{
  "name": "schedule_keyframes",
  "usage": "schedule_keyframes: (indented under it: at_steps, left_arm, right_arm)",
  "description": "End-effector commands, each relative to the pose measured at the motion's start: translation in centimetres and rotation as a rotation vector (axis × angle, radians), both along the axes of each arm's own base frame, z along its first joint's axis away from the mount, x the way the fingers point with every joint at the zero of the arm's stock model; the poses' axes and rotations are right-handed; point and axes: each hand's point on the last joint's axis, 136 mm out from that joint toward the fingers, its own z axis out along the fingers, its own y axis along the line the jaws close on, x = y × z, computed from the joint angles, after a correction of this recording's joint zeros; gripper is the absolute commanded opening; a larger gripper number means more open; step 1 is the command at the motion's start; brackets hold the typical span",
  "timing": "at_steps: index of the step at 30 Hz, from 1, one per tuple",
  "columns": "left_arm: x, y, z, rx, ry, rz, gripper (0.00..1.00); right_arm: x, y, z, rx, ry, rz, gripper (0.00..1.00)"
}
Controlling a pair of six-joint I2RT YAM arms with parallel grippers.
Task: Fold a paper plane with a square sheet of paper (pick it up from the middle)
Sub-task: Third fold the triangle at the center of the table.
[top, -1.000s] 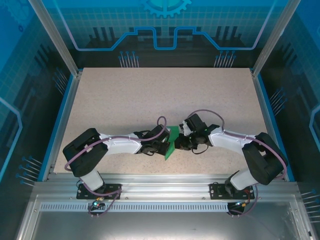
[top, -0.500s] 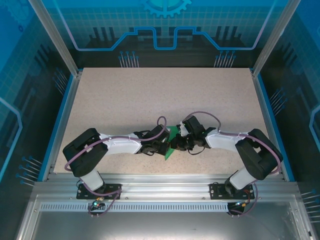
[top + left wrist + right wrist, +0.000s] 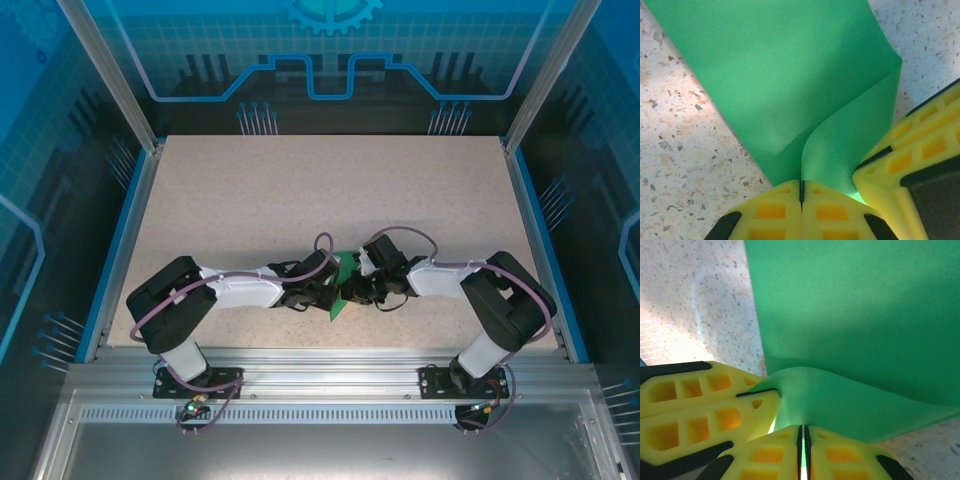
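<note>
Count: one green sheet of paper (image 3: 346, 270), curled over, lying near the front edge of the table (image 3: 300, 190) between two grippers. Left gripper (image 3: 801, 189) and right gripper (image 3: 802, 434) each pinch its edge, jaws closed.

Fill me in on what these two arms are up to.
The left gripper and the right gripper meet at the near middle of the table, each shut on the same green sheet of paper. They pinch it side by side where the sheet curls over onto itself. The fold is loose and curved, not pressed flat.
</note>
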Motion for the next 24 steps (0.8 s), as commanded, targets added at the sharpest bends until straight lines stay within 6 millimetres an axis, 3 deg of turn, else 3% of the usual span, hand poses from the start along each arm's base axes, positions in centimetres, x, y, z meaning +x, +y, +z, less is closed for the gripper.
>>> schedule_keyframes:
  at_steps: [1, 7, 18, 24]
  left_arm:
    - [0.0, 0.2, -0.7, 0.019, 0.014, -0.022, 0.03]
    - [0.0, 0.3, -0.8, 0.030, 0.012, -0.021, 0.03]
    - [0.0, 0.3, -0.6, 0.035, 0.014, -0.030, 0.03]
    - [0.0, 0.2, -0.6, 0.030, 0.014, -0.028, 0.03]
  right_arm:
    - [-0.6, -0.6, -1.7, -0.026, 0.022, 0.000, 0.13]
    - [-0.8, -1.1, -2.5, -0.038, 0.027, -0.009, 0.13]
    - [1.8, -1.4, 1.9, 0.096, -0.064, -0.040, 0.15]
    - [2.1, -1.6, 0.7, 0.094, -0.044, -0.046, 0.15]
